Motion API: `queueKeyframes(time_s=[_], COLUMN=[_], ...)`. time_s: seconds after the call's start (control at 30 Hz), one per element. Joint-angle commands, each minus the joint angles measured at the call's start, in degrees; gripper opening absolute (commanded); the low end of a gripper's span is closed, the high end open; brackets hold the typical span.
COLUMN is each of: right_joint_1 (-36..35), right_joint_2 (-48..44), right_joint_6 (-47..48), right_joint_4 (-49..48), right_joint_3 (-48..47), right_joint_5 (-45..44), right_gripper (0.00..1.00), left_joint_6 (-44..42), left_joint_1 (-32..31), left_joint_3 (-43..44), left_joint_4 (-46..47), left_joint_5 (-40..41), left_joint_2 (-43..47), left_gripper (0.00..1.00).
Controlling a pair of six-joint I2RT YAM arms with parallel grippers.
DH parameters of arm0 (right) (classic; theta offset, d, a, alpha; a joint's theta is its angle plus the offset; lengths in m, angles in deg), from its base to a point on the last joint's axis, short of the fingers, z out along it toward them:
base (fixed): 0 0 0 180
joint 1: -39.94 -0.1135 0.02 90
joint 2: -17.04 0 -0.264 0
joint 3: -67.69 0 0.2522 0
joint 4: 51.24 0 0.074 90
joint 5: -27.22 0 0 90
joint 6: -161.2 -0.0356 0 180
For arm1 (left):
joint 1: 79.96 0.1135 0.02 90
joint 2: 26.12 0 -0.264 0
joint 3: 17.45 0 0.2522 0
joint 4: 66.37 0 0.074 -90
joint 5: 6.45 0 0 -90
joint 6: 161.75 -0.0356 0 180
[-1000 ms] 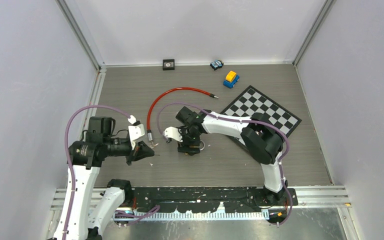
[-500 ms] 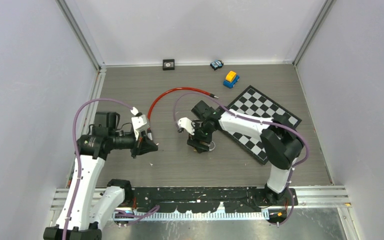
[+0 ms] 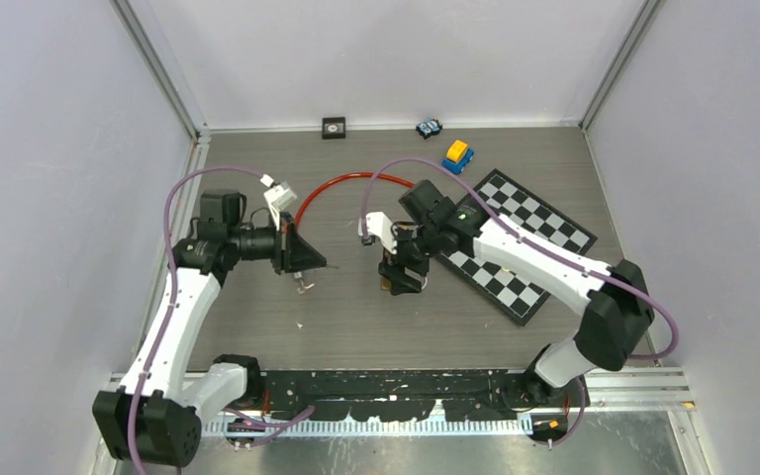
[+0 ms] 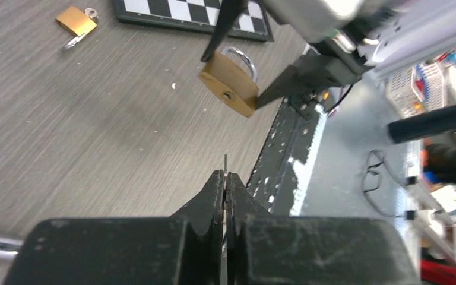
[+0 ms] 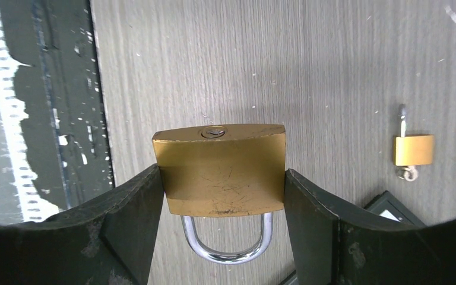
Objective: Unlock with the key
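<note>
Left wrist: key (image 4: 225,164) apparently toward padlock (image 4: 228,86)

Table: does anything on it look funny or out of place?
Yes: a second small padlock lies loose on the table near the chessboard, its shackle seemingly sprung open, while the right gripper holds the big padlock.

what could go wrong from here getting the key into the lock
1. Only a thin sliver of key sticks out of the shut left gripper; it may twist or slip on contact.
2. The right gripper pinches the brass padlock by its sides; a push at the keyhole could tilt it.
</note>
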Motion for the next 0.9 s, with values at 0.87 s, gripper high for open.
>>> queueKeyframes(time_s=[0.87], right_joint_1=[0.63], right_joint_2=[-5.78], right_joint_6=[1.55], right_joint_4=[10.34], right_joint_3=[-15.41], right_joint_5=[6.99], right_gripper=[0.01], left_joint_6=[59.62], left_joint_1=[-5.1], left_joint_3=[1.36], left_joint_4=[26.36], left_joint_5=[-4.65], left_joint_2=[-10.4], left_gripper=[0.0])
